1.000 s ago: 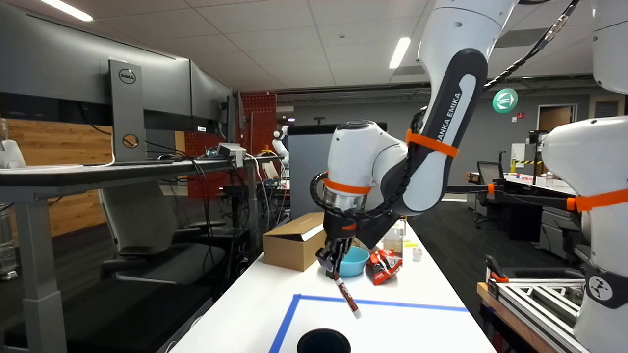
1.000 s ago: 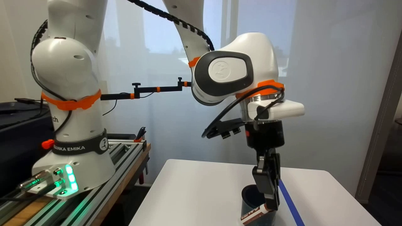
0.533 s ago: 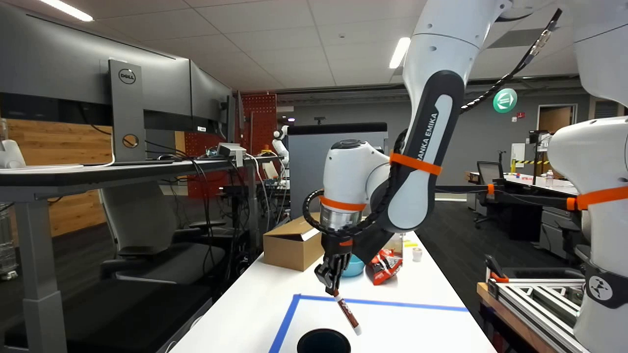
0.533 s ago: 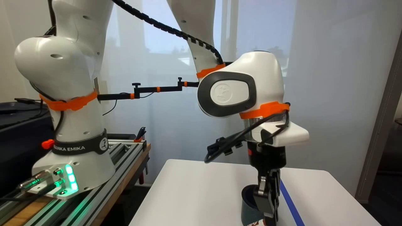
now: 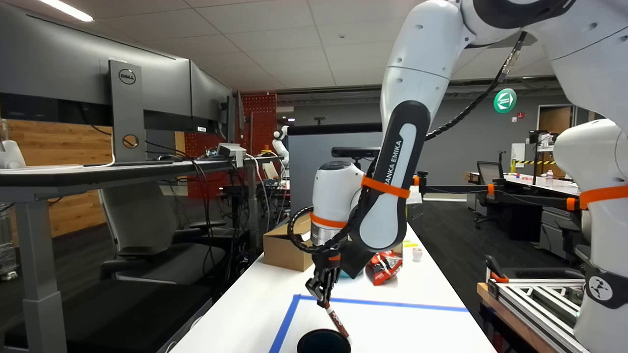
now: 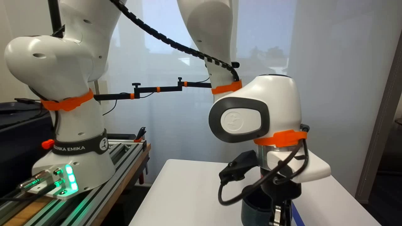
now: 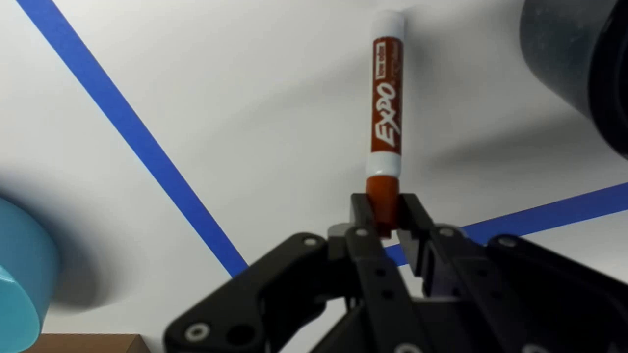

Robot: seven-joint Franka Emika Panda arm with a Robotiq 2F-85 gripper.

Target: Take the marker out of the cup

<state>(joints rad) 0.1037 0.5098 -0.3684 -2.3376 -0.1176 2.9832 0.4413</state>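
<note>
My gripper (image 7: 382, 208) is shut on the red-brown cap of the marker (image 7: 386, 98) in the wrist view. The marker has a red-brown label and white ends. In an exterior view the marker (image 5: 337, 321) hangs tilted below my gripper (image 5: 325, 303), outside the cup, its white end beside the cup's rim. I cannot tell whether that end touches the table. The dark cup (image 5: 324, 341) stands upright at the bottom of that view and shows at upper right in the wrist view (image 7: 554, 44). In an exterior view my arm partly covers the cup (image 6: 256, 211); the marker is out of view there.
A light-blue bowl (image 7: 24, 250) and a brown cardboard box (image 5: 285, 251) stand farther along the white table, with a red bag (image 5: 384, 268) beside them. Blue tape lines (image 5: 387, 304) mark the table. A desk with monitors (image 5: 152, 88) stands alongside.
My gripper has moved down and closer to the cup with the marker held in it. The marker's white end has dropped beside the cup's rim. The cup has not moved.
</note>
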